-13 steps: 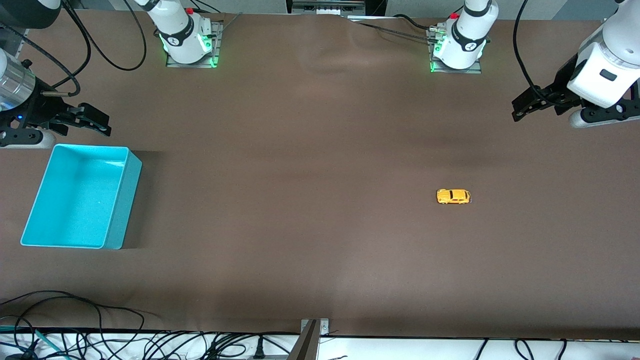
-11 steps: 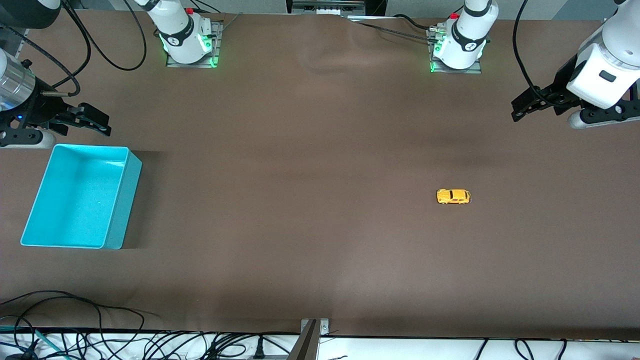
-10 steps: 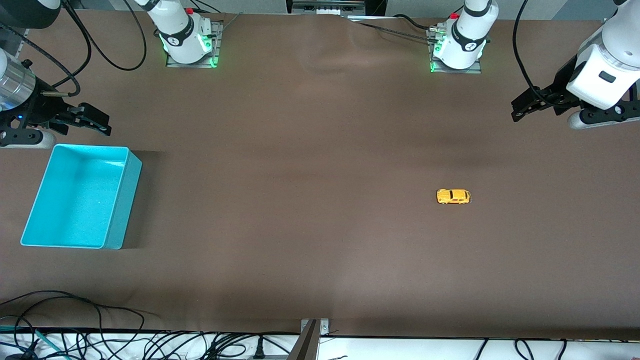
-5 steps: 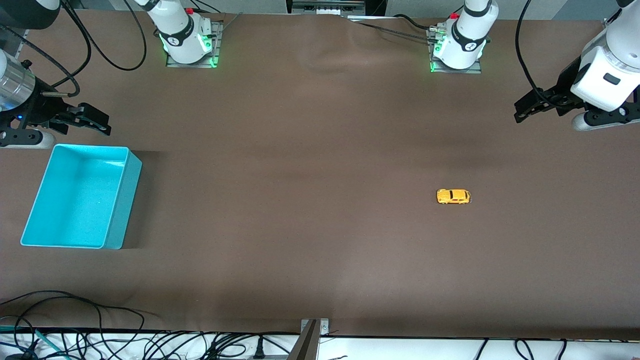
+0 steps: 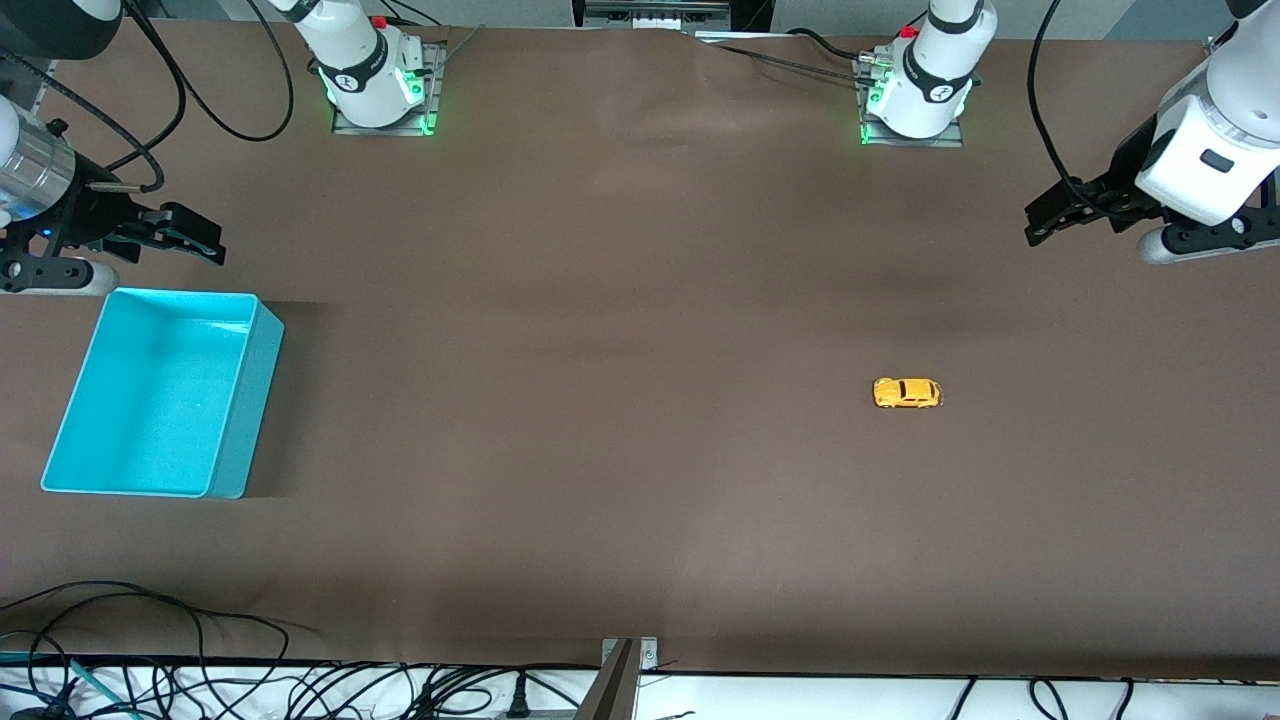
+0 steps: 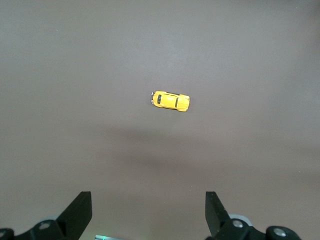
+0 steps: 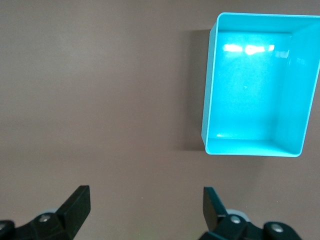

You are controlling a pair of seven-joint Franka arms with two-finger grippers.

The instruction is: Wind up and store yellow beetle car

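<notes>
we see the yellow beetle car (image 5: 907,393) sitting on its wheels on the brown counter (image 5: 600,400), toward the left arm's end, with bare cloth all around it and nothing touching it. in the left wrist view the same car (image 6: 170,100) lies lengthwise, dark windows and a dark roof patch showing, well apart from the pincer fingers (image 6: 77,216) at the edge of the picture.

our left pincer (image 5: 1050,215) hangs in the air over the counter at the left arm's end, well apart from the car; its jaws stand spread wide and it grasps nothing. our right pincer (image 5: 190,240) hangs over the counter at the right arm's end, just beside the rim of the turquoise bin (image 5: 255,400), likewise released with nothing between its fingers.

the bin is an open rectangular tub, resting on the counter at the right arm's end, well apart from the car. in the right wrist view we look down into the bin (image 7: 210,90); its floor is bare and glossy with a light reflection.
</notes>
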